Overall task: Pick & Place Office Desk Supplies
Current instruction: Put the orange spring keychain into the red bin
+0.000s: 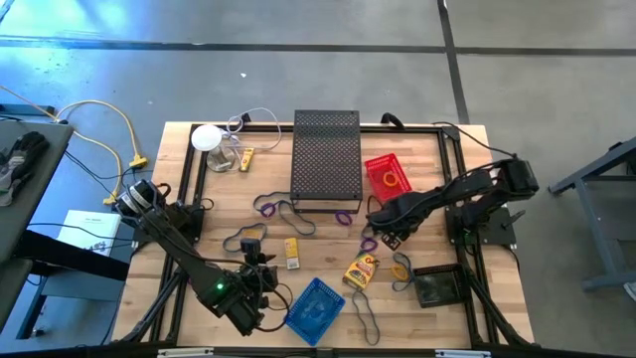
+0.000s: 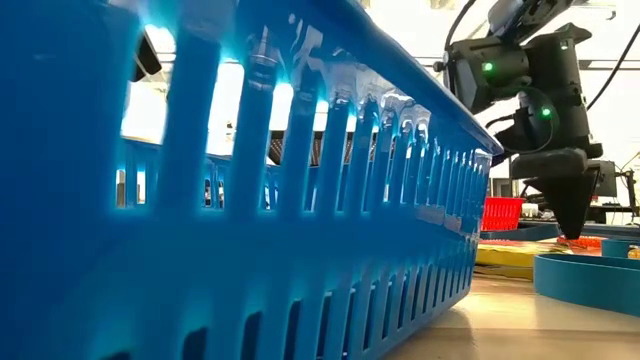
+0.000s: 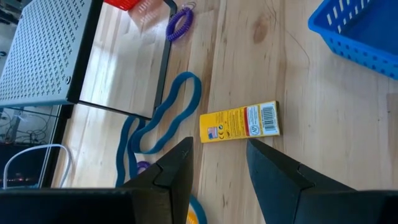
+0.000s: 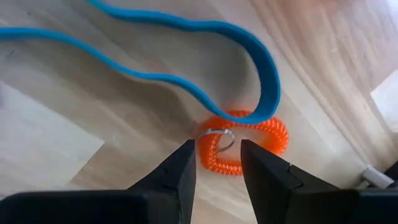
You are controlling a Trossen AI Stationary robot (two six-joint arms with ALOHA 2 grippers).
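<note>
An orange coil loop (image 4: 249, 146) with a metal ring lies on the wood, and a blue band (image 4: 186, 84) crosses its far side. My right gripper (image 4: 217, 155) (image 1: 383, 239) points down over the coil and is open, its fingertips on either side of the coil's ringed edge. In the low view its tip (image 2: 572, 230) is close to the table. A yellow packet (image 3: 239, 122) (image 1: 292, 252) lies flat. My left gripper (image 3: 219, 152) hovers open just short of that packet, touching nothing. My right gripper comes from above, its fingers straddling the coil's edge by the metal ring (image 4: 214, 138). I cannot tell whether the fingertips touch the coil, which lies flat on the table.
A blue basket (image 1: 316, 308) sits at the near edge beside my left arm, filling the low view. Also on the table are a black mesh box (image 1: 326, 154), a red basket (image 1: 388, 174), a dark tray (image 1: 437, 288), a yellow-and-red packet (image 1: 362, 270), purple coils (image 1: 266, 206) and loose bands.
</note>
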